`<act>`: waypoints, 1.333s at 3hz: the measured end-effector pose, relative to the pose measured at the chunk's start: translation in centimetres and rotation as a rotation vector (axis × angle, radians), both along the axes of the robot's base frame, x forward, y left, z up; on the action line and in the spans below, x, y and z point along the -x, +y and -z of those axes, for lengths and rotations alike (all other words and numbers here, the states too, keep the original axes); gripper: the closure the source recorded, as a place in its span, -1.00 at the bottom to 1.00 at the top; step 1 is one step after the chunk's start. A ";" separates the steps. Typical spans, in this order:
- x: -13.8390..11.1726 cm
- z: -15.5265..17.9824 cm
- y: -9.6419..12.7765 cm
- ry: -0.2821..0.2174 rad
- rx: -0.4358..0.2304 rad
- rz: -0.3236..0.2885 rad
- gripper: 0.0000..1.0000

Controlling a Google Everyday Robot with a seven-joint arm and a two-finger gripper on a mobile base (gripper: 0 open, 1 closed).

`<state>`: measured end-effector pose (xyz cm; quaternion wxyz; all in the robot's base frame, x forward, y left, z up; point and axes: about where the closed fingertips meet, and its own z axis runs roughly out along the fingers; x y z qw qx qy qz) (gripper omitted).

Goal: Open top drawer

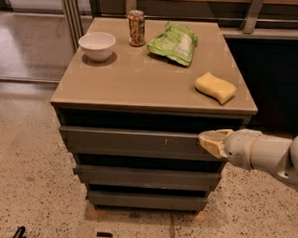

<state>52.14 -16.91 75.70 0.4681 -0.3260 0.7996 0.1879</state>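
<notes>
Camera view: the wide dark-grey handleless top drawer (133, 140) sits directly under the top of the tan bench (140, 85). Its scratched front faces the camera and, by judgement, is not yet pulled out. The pale wedge-shaped fingers (213, 142) are level with the front's right end, touching or just beside it. They are closed. This placement probably seeks the front's edge, since no handle exists.

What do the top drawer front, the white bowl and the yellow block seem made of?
The top drawer: perhaps painted metal or laminate; matt dark grey, pale scratches. The bowl: likely glazed ceramic, smooth white; maybe plastic. The yellow block: looks like sponge foam; soft rounded edges. The gripper sits at the drawer front's right end.
</notes>
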 end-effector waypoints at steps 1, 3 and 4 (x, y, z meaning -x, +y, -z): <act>-2.2 1.6 -0.1 -0.020 -0.043 0.026 1.00; -3.9 4.3 1.0 -0.073 -0.111 0.121 1.00; -7.4 5.5 0.7 -0.134 -0.117 0.181 1.00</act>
